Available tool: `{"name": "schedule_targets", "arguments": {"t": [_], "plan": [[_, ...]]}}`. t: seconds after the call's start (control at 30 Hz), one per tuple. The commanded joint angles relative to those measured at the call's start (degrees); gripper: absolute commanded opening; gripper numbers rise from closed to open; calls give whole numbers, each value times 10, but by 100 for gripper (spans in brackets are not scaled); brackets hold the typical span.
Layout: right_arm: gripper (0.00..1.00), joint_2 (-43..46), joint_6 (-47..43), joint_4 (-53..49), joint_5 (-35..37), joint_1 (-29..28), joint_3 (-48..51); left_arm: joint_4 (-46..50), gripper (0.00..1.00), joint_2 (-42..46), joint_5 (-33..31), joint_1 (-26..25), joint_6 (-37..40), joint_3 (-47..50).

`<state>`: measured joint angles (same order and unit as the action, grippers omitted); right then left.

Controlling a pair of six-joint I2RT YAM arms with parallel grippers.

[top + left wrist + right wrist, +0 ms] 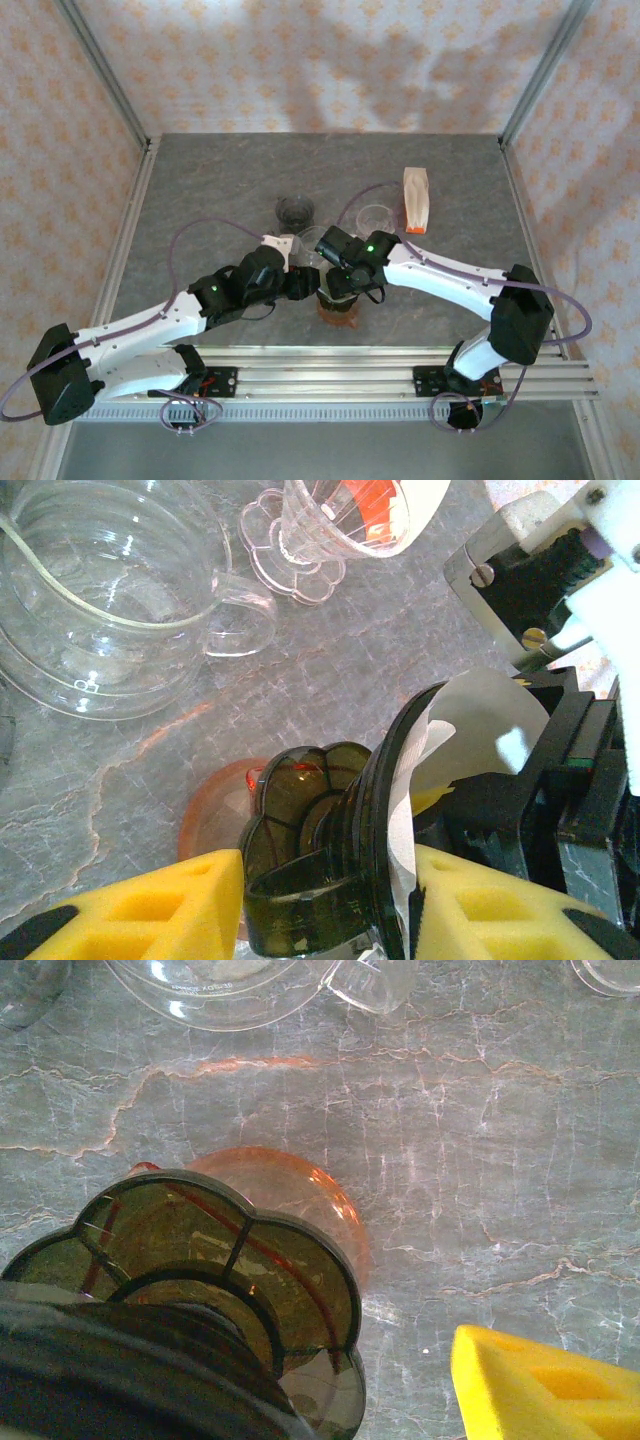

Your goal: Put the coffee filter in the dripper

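Observation:
A dark smoked dripper (300,820) stands on an orange glass (215,810) at the table's near middle (338,312). The white coffee filter (490,710) sits inside the dripper's rim. My left gripper (330,900) has its yellow pads (140,905) against the dripper's handle on one side and its rim on the other. My right gripper (340,272) hangs over the dripper from the right and is open. One yellow pad (545,1380) stands well clear of the dripper (200,1260), and another pad (432,800) shows inside the filter.
A clear glass server (100,610) lies just beyond the dripper. A clear dripper (340,520) with a scalloped base stands to the right of it and a little behind. Farther back are a dark cup (295,210) and a white filter pack (416,200).

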<state>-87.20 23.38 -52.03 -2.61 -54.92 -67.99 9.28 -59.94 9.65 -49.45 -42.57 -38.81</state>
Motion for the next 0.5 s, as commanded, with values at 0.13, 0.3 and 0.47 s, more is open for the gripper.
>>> {"name": "schedule_targets", "arguments": {"t": [0.13,0.3,0.47], "plan": [[68,36,9,-9,27,1,-25,9,46,-2,-6,3,-1,7],[68,77,14,-23,44,1,-41,8,47,-3,-6,3,-1,7],[68,108,24,-37,52,2,-27,5,48,-4,-5,3,-2,6]]}}
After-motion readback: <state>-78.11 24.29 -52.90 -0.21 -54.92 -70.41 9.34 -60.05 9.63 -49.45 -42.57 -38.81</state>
